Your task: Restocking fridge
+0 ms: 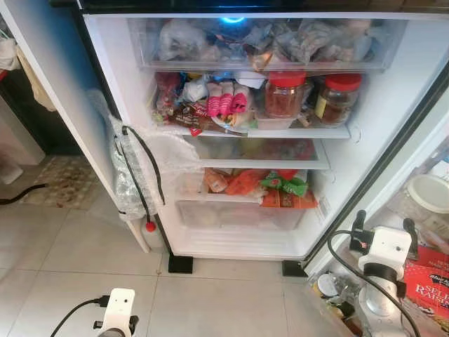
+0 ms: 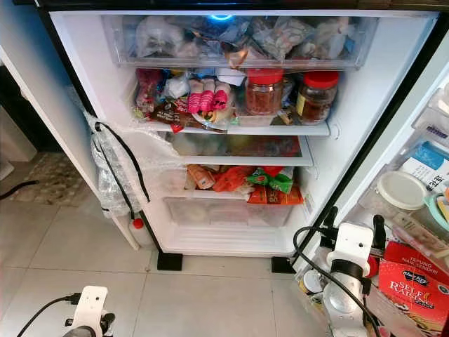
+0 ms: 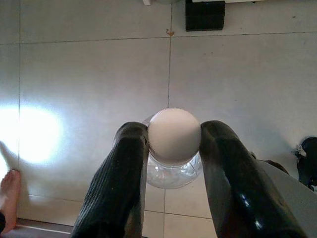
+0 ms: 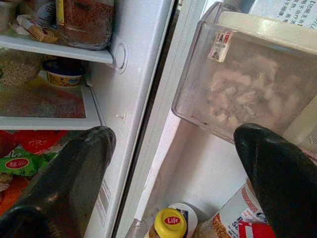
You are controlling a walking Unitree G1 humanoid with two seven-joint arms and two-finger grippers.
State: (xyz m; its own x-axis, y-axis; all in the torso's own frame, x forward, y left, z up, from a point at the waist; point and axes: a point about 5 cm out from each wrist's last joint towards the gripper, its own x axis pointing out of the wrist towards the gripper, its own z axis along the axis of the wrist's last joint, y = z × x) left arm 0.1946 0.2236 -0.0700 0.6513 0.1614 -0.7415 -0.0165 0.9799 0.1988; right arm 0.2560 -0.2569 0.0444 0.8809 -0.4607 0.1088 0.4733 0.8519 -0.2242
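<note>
Low on the left, above the pale tiled floor point(image 1: 63, 253), the left tool point(image 3: 173, 148) is clenched around a clear plastic bottle point(image 3: 173, 171) with a white ribbed cap point(image 3: 174, 135); its two black fingers point(image 3: 119, 188) press against the cap from either side. The bottle hangs over the tiles, well apart from the fridge shelves. A person's bare foot point(image 3: 7, 191) rests on the floor at the edge of the left wrist view.

Straight ahead stands the open fridge point(image 1: 379, 112). A clear drawer point(image 1: 266, 42) at the top is stuffed with bagged food. On the shelf below, from left to right, lie wrapped snacks point(image 1: 182, 112), pink packets point(image 1: 226, 100), and two jars with red lids point(image 1: 286, 93) point(image 1: 339, 97). Lower down, a glass shelf point(image 1: 259, 151) sits above orange and green packets point(image 1: 280, 188) piled on a clear bottom drawer point(image 1: 238, 214). A black cable point(image 1: 144, 165) hangs over crumpled plastic wrap point(image 1: 126, 182) on the fridge's left side.

On the right, the right tool point(image 4: 173, 163) is released, its fingers spread wide apart and holding nothing. It is raised beside the fridge door shelves, near a clear lidded tub point(image 4: 247, 79). A yellow-capped bottle point(image 4: 170, 224) and a red box point(image 1: 426, 281) sit in the door rack below.
</note>
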